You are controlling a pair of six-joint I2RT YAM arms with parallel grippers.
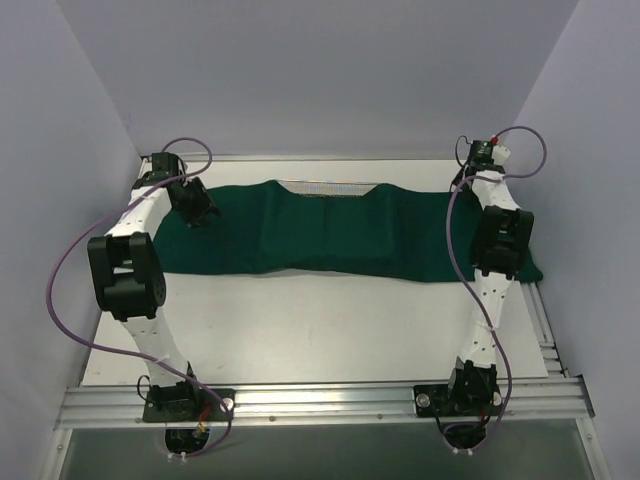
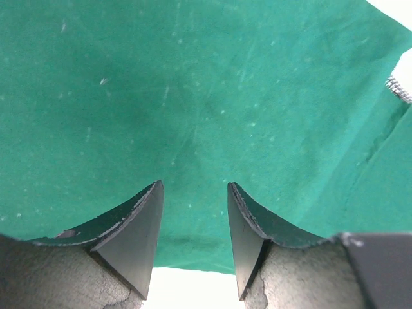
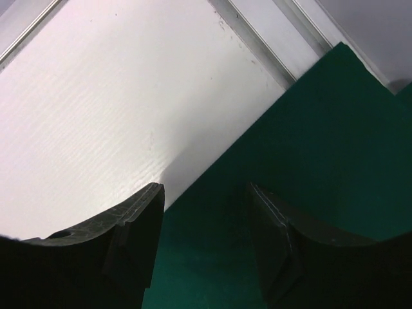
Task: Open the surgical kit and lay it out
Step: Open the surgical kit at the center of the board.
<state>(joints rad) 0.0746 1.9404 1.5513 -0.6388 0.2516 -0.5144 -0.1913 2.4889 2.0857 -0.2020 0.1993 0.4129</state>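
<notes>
Top external: I see dark green drape (image 1: 330,235) spread over wire-mesh tray (image 1: 330,186), left gripper (image 2: 194,187) and right gripper (image 3: 205,188) both parted, holding nothing.

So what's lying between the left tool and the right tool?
The dark green cloth, stretching from left tool to right tool, humped over the wire-mesh tray whose far rim shows, in the top view.
</notes>
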